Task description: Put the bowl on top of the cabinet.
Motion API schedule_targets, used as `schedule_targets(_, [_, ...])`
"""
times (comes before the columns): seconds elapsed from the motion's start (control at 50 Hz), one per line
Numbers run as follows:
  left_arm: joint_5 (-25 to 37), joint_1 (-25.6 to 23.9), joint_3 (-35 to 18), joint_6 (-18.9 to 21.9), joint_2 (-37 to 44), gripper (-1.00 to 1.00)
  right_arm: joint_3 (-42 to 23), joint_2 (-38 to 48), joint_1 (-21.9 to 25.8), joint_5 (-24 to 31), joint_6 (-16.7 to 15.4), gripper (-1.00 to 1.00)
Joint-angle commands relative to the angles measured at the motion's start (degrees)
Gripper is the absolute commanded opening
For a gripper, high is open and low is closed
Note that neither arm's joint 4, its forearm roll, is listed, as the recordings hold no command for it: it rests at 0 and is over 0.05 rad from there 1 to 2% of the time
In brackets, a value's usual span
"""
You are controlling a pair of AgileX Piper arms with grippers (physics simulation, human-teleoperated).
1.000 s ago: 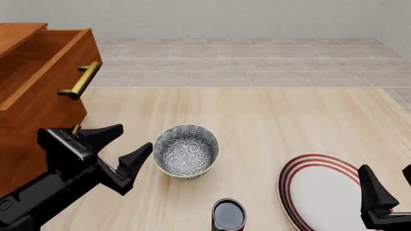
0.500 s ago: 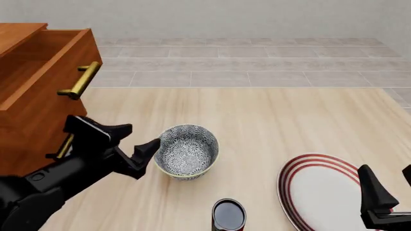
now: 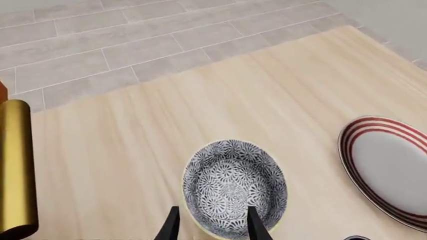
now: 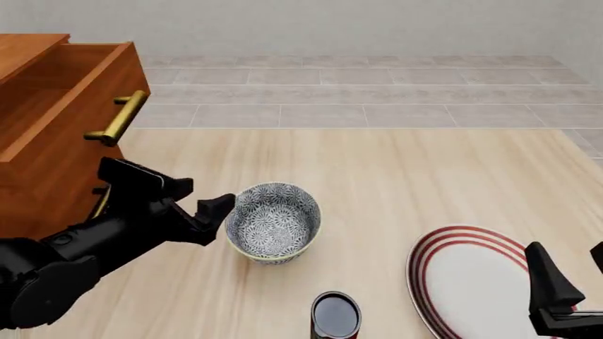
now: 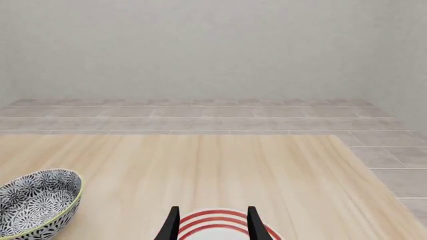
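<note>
The grey-and-white floral bowl [image 4: 273, 222] stands upright on the wooden table, near its middle. My left gripper [image 4: 196, 198] is open just to the bowl's left, with its nearer fingertip close to the rim. In the left wrist view the bowl [image 3: 233, 187] lies right ahead of the left gripper [image 3: 213, 227], and nothing is between the fingers. The reddish-brown cabinet [image 4: 52, 134] fills the far left, with a brass handle [image 4: 118, 116]. My right gripper [image 4: 572, 272] is open at the lower right above the plate, far from the bowl [image 5: 37, 202].
A white plate with red rings [image 4: 471, 279] lies at the front right. A small dark can [image 4: 335, 316] stands in front of the bowl. The brass handle [image 3: 15, 167] is close beside the left gripper. A grey tiled floor lies beyond the table's far edge.
My left gripper has moved up and to the right, from the front left to the bowl's left rim. Bowl, plate, can and right arm have not moved.
</note>
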Motion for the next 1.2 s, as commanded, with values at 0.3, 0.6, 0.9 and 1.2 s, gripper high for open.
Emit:
schedule_targets(0.3, [0.98, 3.01, -1.61, -3.61, 4.72, 1.00, 0.04, 0.46, -0.32, -0.25, -0.09, 1.00])
schedule_targets(0.6, [-0.18, 5.56, -1.96, -1.34, 9.90, 1.00, 0.07, 0.68, -0.41, -0.44, -0.19, 1.00])
schedule_targets(0.9, [-2.20, 5.03, -2.29, -1.61, 13.22, 1.00, 0.10, 1.33, -0.62, -1.01, -0.06, 1.00])
schedule_targets(1.2, [-3.15, 5.77, -3.99, -1.36, 16.34, 1.00, 0.10, 2.17, -0.77, -1.74, 0.03, 1.00])
